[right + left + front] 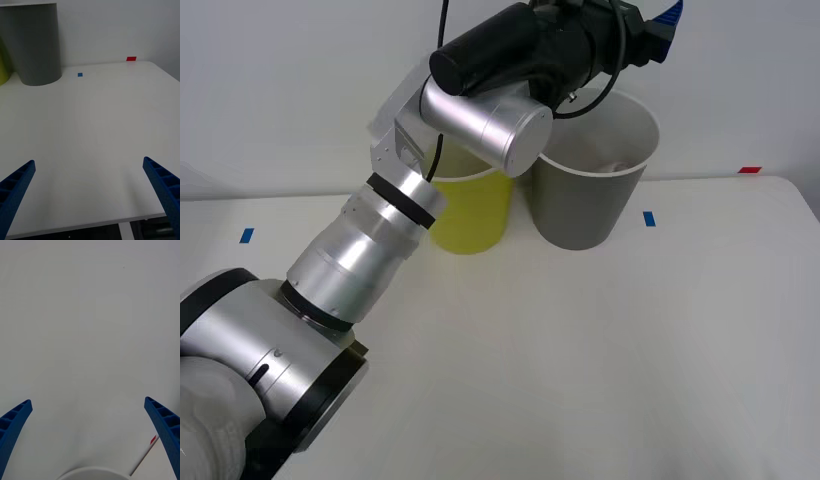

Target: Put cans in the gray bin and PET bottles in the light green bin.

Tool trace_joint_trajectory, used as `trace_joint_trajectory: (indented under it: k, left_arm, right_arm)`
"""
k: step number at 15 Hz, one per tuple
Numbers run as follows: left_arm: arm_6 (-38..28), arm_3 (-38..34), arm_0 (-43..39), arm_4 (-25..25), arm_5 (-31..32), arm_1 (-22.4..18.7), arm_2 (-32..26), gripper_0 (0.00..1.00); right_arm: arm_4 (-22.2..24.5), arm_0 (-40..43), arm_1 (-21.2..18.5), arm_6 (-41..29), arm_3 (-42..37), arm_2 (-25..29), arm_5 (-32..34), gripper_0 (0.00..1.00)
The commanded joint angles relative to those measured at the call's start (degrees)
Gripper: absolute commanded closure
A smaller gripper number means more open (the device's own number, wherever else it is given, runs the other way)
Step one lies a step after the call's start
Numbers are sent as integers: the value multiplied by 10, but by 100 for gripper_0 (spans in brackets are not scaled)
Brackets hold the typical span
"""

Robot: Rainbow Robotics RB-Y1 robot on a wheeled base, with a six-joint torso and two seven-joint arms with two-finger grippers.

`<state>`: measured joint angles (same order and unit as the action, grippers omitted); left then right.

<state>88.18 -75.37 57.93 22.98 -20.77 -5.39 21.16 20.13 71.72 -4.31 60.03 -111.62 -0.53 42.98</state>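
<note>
- Currently, the left arm is reaching up and forward across the front view, and the left gripper (667,17) is hanging above the gray bin (585,205).
- In the left wrist view, the left gripper (89,435) is showing its blue ribbed fingers (15,420) spread wide apart with nothing between them; a curved white rim (93,473) is lying just below them.
- The light green bin (475,215) is standing on the white table (600,350), touching or just beside the gray bin, on its left.
- In the right wrist view, the right gripper (88,195) is hovering low over the table (93,150), fingers (163,187) spread and gripping nothing.
- The gray bin (35,45) is standing well ahead of the right gripper, near a blue tape mark (80,74) and a red tape mark (131,58).
</note>
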Motion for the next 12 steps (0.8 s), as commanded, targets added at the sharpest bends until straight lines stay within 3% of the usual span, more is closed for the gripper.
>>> trace_joint_trajectory:
  k: [1, 5, 8, 12]
  left_arm:
    - [-3, -63, -1, 6, -88, -19, -1, 0]
    - [-3, -205, -88, 1, -146, -46, -9, 0]
    - [-5, -330, -140, 1, -240, -81, -25, 0]
    - [-8, -437, -223, 13, -249, -131, -45, 0]
  right_arm:
    - [0, 0, 0, 0, 0, 0, 0, 0]
    - [0, 0, 0, 0, 0, 0, 0, 0]
    - [0, 0, 0, 0, 0, 0, 0, 0]
    - [0, 0, 0, 0, 0, 0, 0, 0]
